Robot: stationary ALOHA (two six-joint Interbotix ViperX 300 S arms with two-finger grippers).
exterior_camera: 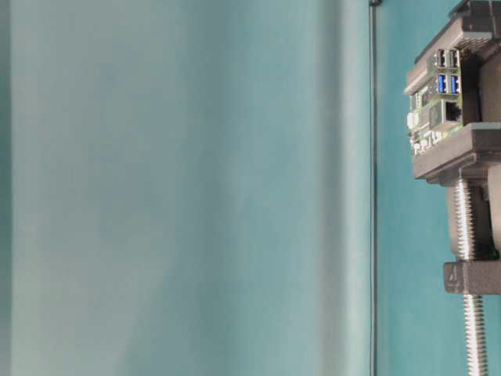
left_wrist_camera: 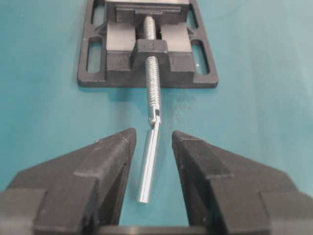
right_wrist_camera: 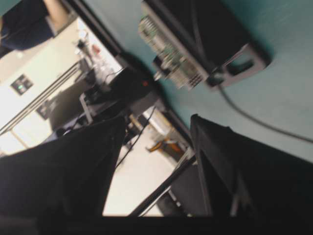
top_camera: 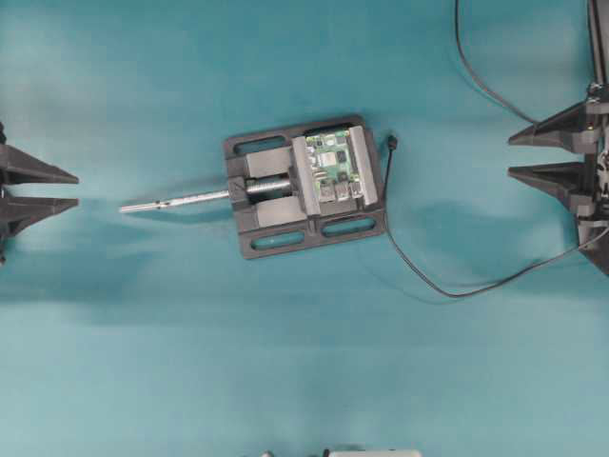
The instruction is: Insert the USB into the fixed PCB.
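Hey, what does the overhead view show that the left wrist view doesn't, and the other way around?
Only the overhead shows the green PCB, the USB plug lying beside the vise with its thin cable, and the right gripper, open and empty. Only the left wrist view shows the screw handle lying between the open fingers. Both show the black vise, its screw and the left gripper.

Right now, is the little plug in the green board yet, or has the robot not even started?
Barely started. Done: the green board sits clamped in the black vise. In hand: nothing; the left gripper and right gripper are open and empty at the edges. Left: pick up the USB plug lying beside the vise, then push it in.
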